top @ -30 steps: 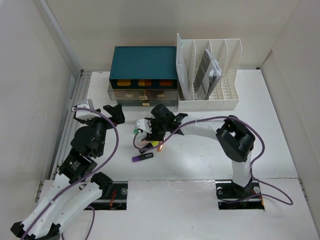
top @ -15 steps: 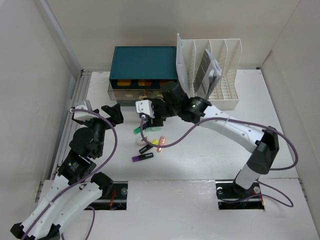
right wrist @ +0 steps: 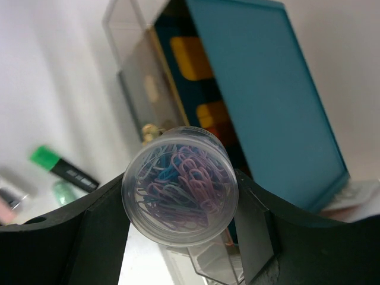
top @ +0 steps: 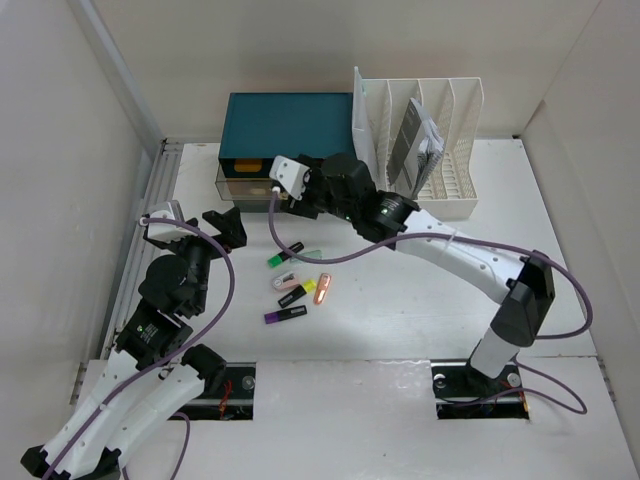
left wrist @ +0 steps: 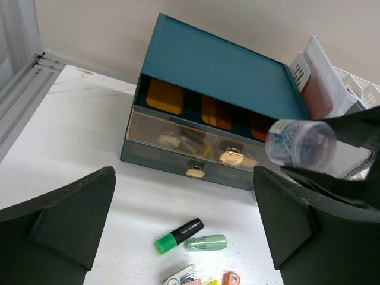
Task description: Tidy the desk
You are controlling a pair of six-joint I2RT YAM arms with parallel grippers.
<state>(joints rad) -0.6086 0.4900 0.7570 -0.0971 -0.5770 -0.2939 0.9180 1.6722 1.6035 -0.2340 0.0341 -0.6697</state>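
The white desk (top: 420,290) holds a teal drawer box (top: 288,125) at the back. My right gripper (top: 318,192) is shut on a clear round tub of coloured paper clips (right wrist: 180,185) and holds it in the air just in front of the drawer box (right wrist: 261,89). The tub also shows in the left wrist view (left wrist: 300,143). My left gripper (top: 222,226) is open and empty, left of the loose items. It looks at the drawer box (left wrist: 219,65), a green highlighter (left wrist: 178,235) and a mint capped item (left wrist: 205,242).
A white slotted file rack (top: 415,150) with papers stands right of the drawer box. Loose small items lie mid-desk: the green highlighter (top: 284,255), an orange piece (top: 322,288), a purple piece (top: 284,315). White walls surround the desk.
My right arm has stretched out and moved from over the loose items back to the drawer box front, carrying the paper clip tub. The left arm has barely moved.
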